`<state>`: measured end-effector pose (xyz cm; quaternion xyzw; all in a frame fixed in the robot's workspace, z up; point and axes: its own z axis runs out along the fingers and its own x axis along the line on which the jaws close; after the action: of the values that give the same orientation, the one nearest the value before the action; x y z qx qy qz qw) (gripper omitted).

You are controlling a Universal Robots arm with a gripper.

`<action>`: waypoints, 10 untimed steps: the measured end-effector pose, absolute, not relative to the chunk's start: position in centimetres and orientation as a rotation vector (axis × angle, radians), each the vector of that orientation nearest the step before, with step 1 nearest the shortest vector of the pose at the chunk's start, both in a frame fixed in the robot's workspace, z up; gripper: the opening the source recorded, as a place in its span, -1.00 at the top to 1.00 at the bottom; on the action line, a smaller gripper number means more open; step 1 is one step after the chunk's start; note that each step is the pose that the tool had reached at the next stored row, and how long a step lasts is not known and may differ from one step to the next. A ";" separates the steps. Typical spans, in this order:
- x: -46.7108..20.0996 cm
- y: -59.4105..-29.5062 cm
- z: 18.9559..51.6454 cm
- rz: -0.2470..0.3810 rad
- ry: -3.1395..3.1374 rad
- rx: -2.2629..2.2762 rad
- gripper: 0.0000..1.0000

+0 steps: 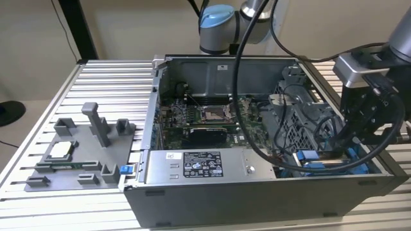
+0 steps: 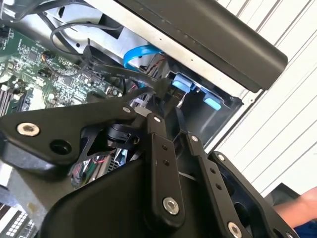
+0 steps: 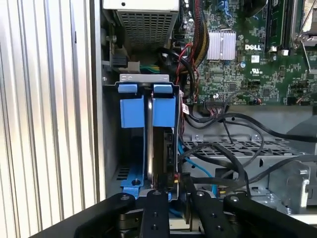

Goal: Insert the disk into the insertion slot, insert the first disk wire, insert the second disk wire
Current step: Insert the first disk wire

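Note:
The disk (image 3: 150, 144) stands on edge inside the insertion slot (image 3: 143, 78), between the slot's bright blue fittings (image 3: 134, 111). In the exterior view the disk (image 1: 328, 163) is a silver strip in the blue-fitted slot (image 1: 308, 156) at the case's front right corner. My gripper (image 1: 363, 144) reaches down into the case right over that slot. In both wrist views the gripper (image 3: 177, 186) (image 2: 169, 121) is shut on the black connector (image 2: 167, 96) of a flat black disk wire (image 2: 119, 69), held at the disk's near end. Whether the connector is seated is hidden.
The open computer case holds a motherboard (image 1: 205, 115), a labelled grey power supply box (image 1: 199, 166) and a perforated cage (image 3: 233, 148) beside the slot. A blue cable (image 2: 138, 53) and loose black cables (image 3: 223, 163) crowd the slot. A grey fixture (image 1: 83, 154) stands on the slatted table (image 1: 109, 77).

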<state>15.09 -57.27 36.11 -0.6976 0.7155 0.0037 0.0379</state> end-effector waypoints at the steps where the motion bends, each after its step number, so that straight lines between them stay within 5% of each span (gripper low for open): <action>1: 15.1 -57.3 36.4 0.011 2.195 -2.140 1.00; 10: 15.1 -57.0 37.6 0.011 2.195 -2.140 1.00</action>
<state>15.07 -56.95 37.56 -0.6975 0.7156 0.0037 0.0378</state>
